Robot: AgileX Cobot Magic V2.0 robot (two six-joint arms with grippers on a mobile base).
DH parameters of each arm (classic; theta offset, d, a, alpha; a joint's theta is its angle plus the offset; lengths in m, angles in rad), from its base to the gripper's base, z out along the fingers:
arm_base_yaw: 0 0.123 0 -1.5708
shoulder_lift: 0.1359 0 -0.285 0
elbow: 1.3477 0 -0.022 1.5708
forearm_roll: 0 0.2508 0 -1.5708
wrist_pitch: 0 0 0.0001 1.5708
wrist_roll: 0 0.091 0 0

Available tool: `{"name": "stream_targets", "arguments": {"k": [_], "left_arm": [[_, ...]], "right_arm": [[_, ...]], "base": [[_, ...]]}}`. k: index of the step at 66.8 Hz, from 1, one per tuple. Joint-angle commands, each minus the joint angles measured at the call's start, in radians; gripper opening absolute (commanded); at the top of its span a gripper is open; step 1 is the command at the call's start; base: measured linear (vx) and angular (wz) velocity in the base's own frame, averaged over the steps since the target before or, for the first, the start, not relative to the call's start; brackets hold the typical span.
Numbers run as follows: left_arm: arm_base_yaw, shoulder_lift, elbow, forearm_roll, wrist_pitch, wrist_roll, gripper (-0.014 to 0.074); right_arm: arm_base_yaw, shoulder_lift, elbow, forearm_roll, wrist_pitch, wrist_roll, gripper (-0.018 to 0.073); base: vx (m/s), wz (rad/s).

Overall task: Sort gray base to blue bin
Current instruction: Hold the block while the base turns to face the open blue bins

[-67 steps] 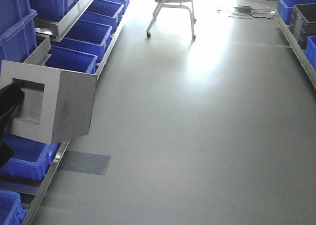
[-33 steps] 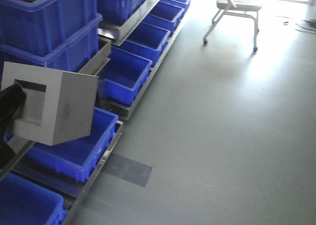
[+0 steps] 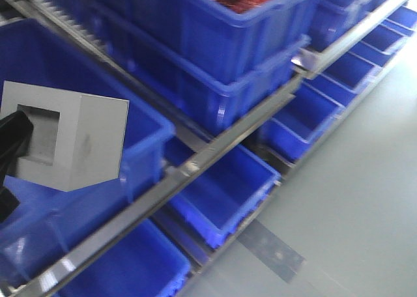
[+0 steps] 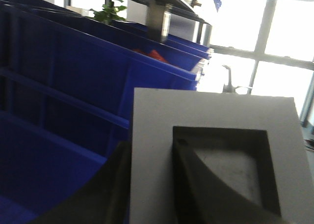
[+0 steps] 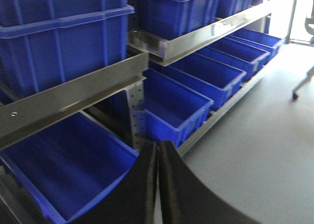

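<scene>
The left gripper point(image 4: 151, 146) was clamped on one wall of the gray base point(image 3: 73, 141), with one finger inside the square pocket and the other outside. It held the block in the air at the near left. Just behind it was the open blue bin point(image 3: 147, 155), sitting on the metal shelf rail point(image 3: 215, 147). The right gripper point(image 5: 157, 153) had its fingers pressed together on nothing, facing the lower blue crates point(image 5: 171, 106).

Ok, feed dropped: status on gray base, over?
Left gripper shut on gray base. Right gripper shut, empty. Base aloft by blue bin, not in. No obstruction seen.
</scene>
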Motion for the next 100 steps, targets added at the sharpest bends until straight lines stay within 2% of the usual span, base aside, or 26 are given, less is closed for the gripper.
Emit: {"name": "stream_targets", "arguments": {"k": [1, 55, 100], "left_arm": [[-0.005, -0.005, -0.036, -0.005, -0.106, -0.013, -0.0006], [-0.005, -0.005, -0.036, -0.005, -0.106, -0.013, -0.0006], [-0.005, -0.005, -0.036, -0.005, -0.106, -0.013, -0.0006]], "right_arm": [[-0.004, 0.019, 0.002, -0.003, -0.073, -0.012, -0.0005], [-0.004, 0.019, 0.002, -0.003, -0.073, -0.012, -0.0005], [-0.004, 0.019, 0.002, -0.003, -0.073, -0.012, -0.0005]], "base": [[0.19, 0.78], [0.14, 0.6], [0.02, 0.19]]}}
